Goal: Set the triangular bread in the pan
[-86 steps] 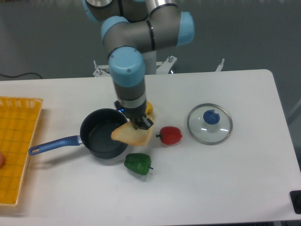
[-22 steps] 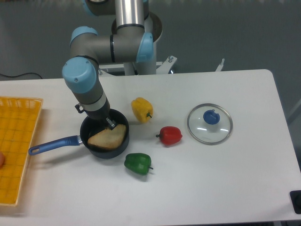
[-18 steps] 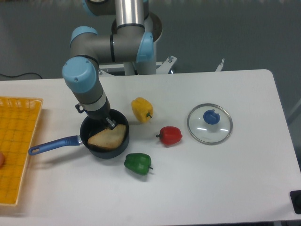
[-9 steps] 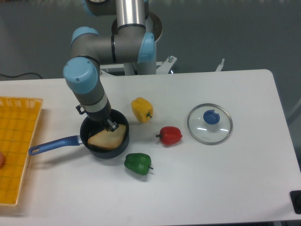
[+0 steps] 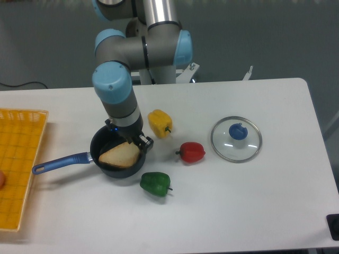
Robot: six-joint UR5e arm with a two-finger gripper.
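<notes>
Flat tan triangular bread wedge (image 5: 119,155) lies inside the dark round blue-handled pan (image 5: 103,144), just left of the two-finger gripper (image 5: 142,142); finger spacing cannot be told.

Tan triangular bread (image 5: 119,155) lies flat in dark pan (image 5: 104,142), blue handle left.

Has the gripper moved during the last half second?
Yes. The gripper has shifted right, from the pan's back-centre to its right rim, nearer the yellow pepper. The bread lies in the pan.
</notes>
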